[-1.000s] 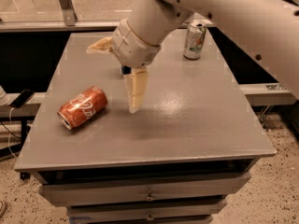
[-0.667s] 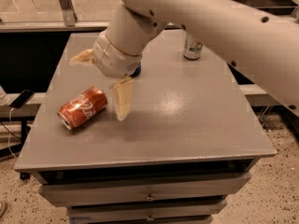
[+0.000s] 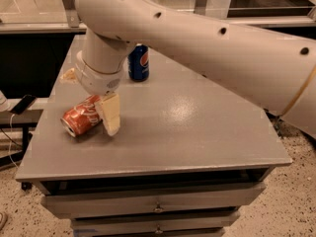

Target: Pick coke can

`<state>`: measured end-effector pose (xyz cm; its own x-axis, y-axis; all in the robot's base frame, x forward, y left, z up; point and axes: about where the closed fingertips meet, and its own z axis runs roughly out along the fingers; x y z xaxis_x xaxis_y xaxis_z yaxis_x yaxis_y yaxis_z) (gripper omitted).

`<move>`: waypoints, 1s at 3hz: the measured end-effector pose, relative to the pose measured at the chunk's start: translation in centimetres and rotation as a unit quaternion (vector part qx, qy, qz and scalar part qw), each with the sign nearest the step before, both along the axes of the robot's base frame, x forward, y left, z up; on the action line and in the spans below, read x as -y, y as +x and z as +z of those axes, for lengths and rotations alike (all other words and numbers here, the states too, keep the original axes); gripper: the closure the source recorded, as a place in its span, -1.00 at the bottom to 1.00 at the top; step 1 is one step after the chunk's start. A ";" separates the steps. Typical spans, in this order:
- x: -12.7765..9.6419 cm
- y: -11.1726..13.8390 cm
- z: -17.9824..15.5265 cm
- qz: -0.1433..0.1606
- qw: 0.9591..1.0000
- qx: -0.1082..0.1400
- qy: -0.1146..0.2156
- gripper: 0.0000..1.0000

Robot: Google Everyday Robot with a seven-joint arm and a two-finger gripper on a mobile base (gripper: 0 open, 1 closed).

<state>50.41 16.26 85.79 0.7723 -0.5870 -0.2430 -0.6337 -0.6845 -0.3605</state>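
The coke can (image 3: pixel 79 119) is red-orange with white script. It lies on its side at the left of the grey table (image 3: pixel 197 132), silver end toward the front left. My gripper (image 3: pixel 90 102) is open and reaches down over the can. One cream finger (image 3: pixel 110 113) stands against the can's right side. The other finger (image 3: pixel 69 76) shows behind the can on the far left. The can lies between the jaws.
A dark blue Pepsi can (image 3: pixel 138 63) stands upright behind the gripper, near the table's back. My white arm crosses the upper right of the view and hides the back right of the table. Drawers (image 3: pixel 158 209) sit under the tabletop.
My gripper has moved left and down to the coke can, and its fingers now stand on either side of it. The white-and-green can is no longer in sight.
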 end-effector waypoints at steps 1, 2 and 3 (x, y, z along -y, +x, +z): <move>-0.9 1.3 -1.3 -0.027 0.999 0.002 -0.027 -0.66; -0.9 2.4 -1.7 -0.050 0.998 0.003 -0.047 -0.21; 0.0 3.5 -0.7 -0.077 0.995 0.006 -0.065 0.41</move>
